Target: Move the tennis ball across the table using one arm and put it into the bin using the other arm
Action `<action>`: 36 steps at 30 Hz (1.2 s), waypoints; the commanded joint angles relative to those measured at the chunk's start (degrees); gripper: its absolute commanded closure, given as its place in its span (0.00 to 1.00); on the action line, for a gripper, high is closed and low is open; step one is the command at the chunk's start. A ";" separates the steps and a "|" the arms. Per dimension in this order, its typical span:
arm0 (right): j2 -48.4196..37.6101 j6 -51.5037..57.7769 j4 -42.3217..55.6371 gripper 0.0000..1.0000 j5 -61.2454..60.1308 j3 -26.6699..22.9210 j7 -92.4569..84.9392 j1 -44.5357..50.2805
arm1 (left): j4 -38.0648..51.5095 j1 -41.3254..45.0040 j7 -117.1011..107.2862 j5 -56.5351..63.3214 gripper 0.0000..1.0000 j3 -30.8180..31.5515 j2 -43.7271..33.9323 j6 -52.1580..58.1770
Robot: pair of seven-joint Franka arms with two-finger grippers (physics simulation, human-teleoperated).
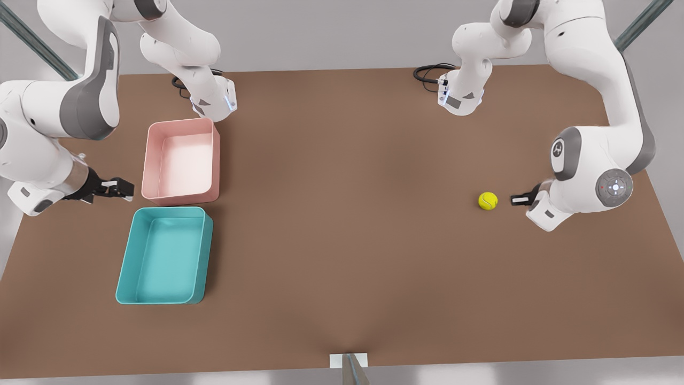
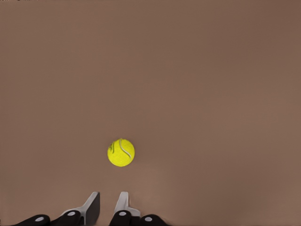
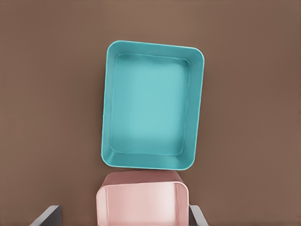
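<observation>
The tennis ball (image 1: 488, 201) (image 2: 121, 152) rests on the brown table (image 1: 342, 224) toward the front view's right. My left gripper (image 1: 512, 200) (image 2: 107, 198) hovers high above the table near the ball, fingers nearly together and holding nothing. The teal bin (image 1: 127, 256) (image 3: 106, 108) lies empty at the front view's left. My right gripper (image 1: 128, 190) (image 3: 123, 211) hovers to the left of both tubs, near the gap between them, open and empty, its fingers spread wide.
A pale pink tub (image 1: 147, 160) (image 3: 141, 187) stands empty just behind the teal bin, almost touching it. Black cables (image 1: 427, 72) lie at the back edge near the arm bases. A small bracket (image 1: 348, 361) sits at the table's front edge.
</observation>
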State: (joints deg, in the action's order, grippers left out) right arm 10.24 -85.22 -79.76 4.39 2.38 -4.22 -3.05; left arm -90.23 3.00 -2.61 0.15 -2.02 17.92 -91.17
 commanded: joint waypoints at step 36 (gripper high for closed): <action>0.83 3.48 0.04 0.00 0.01 0.08 -1.06 0.24 | -38.97 2.80 82.00 2.31 0.79 -1.94 4.23 -44.97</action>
State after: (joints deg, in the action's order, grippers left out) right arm 11.14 -81.92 -79.74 4.42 2.46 -5.25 -2.82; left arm -129.21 4.61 87.91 2.69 -4.55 22.19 -135.58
